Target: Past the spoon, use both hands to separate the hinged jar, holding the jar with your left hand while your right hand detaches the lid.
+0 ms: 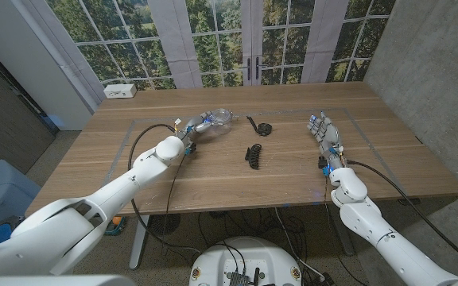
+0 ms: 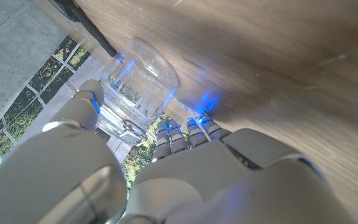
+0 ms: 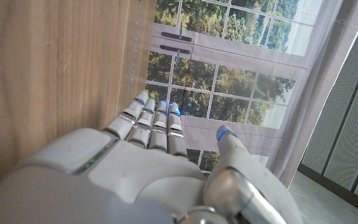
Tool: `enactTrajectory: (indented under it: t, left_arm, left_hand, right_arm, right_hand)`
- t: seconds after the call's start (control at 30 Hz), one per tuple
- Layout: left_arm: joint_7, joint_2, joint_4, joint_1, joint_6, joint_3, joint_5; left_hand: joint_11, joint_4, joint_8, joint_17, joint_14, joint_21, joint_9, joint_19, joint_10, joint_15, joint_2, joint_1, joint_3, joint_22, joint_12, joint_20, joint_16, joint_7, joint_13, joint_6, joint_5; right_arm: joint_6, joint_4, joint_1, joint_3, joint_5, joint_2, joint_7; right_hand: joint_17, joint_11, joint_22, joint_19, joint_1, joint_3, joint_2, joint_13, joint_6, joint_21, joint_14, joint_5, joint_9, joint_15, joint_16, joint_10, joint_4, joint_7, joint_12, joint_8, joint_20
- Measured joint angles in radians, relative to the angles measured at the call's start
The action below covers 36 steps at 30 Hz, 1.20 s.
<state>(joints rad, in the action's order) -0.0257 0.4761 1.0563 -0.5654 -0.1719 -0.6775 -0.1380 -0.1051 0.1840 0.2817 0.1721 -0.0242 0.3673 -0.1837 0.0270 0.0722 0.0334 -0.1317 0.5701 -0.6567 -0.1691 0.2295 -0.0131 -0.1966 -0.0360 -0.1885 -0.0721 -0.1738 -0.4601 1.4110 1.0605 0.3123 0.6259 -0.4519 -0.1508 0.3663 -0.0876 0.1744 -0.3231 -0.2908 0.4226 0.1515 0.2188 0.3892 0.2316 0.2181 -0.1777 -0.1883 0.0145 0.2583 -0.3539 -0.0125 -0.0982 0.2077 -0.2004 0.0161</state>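
The head view looks down from above over the tabletop (image 1: pixel 293 171) toward the windows (image 1: pixel 213 32). Each wrist view sits close behind its own hand, turned. All 3 views share tabletop and windows beyond the fingers.

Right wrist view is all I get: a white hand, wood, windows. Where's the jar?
Observer: The clear jar lies far back on the table, at the left hand.
Operator: Is it held?
Observer: The left wrist view shows thumb and fingers on either side of it; whether they grip, I cannot tell.
Operator: Anything between the hands?
Observer: Two small dark things lie there.
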Motion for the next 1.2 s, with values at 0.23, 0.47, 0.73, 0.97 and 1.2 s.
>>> enactTrajectory:
  t: [0.23,0.47,0.73,0.97,1.2]
  left_arm:
    - [0.054,-0.047,-0.099,0.035,-0.074,-0.008,-0.035]
    - [0.083,-0.097,-0.188,0.063,-0.127,-0.012,-0.060]
    - [0.091,-0.155,-0.287,0.085,-0.211,-0.003,-0.099]
    - [0.091,-0.178,-0.316,0.092,-0.213,0.011,-0.100]
    - [0.156,-0.191,-0.331,0.105,-0.220,0.030,-0.182]
  left_hand:
    - [-0.043,-0.003,0.039,0.000,-0.065,-0.023,0.000,-0.002,0.122,-0.006,0.063,0.083,-0.003,0.000,0.023,0.020,0.000,-0.028,0.000,-0.122,-0.004]
    - [-0.016,-0.005,0.110,0.000,-0.211,-0.043,-0.001,-0.046,0.348,0.005,0.095,0.147,0.015,0.000,0.065,0.066,-0.020,-0.023,0.002,-0.262,0.000]
    - [0.094,-0.031,0.114,0.007,-0.393,-0.043,-0.002,-0.147,0.458,0.011,0.096,0.146,0.068,-0.018,0.126,0.069,-0.063,0.082,-0.037,-0.368,0.000]
    - [0.155,-0.041,0.114,0.054,-0.444,-0.040,-0.002,-0.194,0.519,0.012,0.096,0.146,0.078,-0.019,0.145,0.042,-0.093,0.135,-0.066,-0.420,-0.002]
    - [0.162,-0.042,0.114,0.089,-0.451,-0.032,-0.002,-0.194,0.527,0.009,0.096,0.145,0.080,-0.032,0.150,0.042,-0.101,0.147,-0.066,-0.432,-0.002]
  right_arm:
    - [0.002,0.003,0.007,-0.004,-0.003,0.002,-0.018]
    - [0.005,0.008,0.018,-0.008,-0.010,0.005,-0.040]
    - [0.007,0.020,0.028,-0.010,-0.021,0.006,-0.058]
    - [0.010,0.020,0.028,-0.010,-0.029,0.006,-0.067]
    - [0.010,0.029,0.028,-0.007,-0.039,0.006,-0.071]
  right_hand:
    - [0.000,0.000,0.000,0.000,0.000,-0.003,0.000,0.000,0.005,0.000,0.000,0.000,0.000,0.000,0.000,0.000,-0.003,-0.005,0.000,0.000,0.000]
    - [0.000,-0.004,0.000,-0.007,0.000,-0.003,0.000,0.000,0.005,0.000,0.000,0.000,0.000,0.000,0.000,-0.004,-0.003,-0.005,0.000,0.000,-0.007]
    - [-0.005,0.002,0.000,-0.007,0.000,-0.003,0.000,0.000,0.009,0.000,0.002,0.000,0.000,0.002,0.000,-0.009,-0.003,-0.002,0.000,0.000,-0.007]
    - [-0.005,0.002,0.000,-0.007,0.009,-0.006,0.009,0.000,0.009,0.000,0.002,0.000,0.000,0.002,0.000,-0.009,-0.006,-0.002,0.000,0.000,-0.007]
    - [-0.005,0.002,0.000,-0.007,0.009,-0.006,0.009,0.000,0.009,0.000,0.002,0.000,0.000,0.002,0.000,-0.009,-0.006,-0.002,0.000,0.000,-0.007]
